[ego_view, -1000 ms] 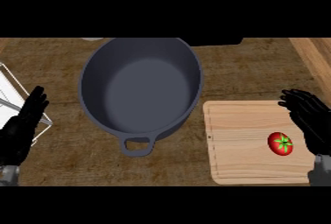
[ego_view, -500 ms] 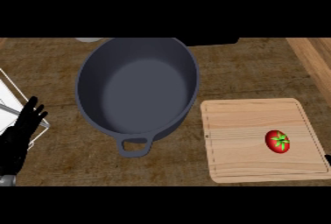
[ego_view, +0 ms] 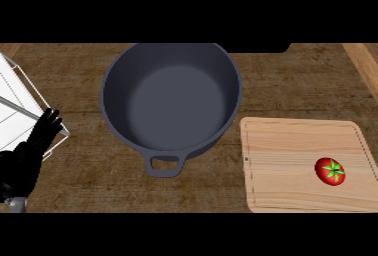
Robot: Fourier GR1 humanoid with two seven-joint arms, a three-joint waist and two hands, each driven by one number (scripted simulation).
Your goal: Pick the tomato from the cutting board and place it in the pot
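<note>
the left hand (ego_view: 31,152) rests at about 8 o'clock near the view's edge, fingers straight and pointing up, holding nothing. the right hand does not show. one tomato (ego_view: 330,171), red with a green star-shaped stem, lies on the one cutting board (ego_view: 295,165) at 4 o'clock. one dark oval pot (ego_view: 171,95) stands at centre, its handle toward 6 o'clock, just beside the board.
</note>
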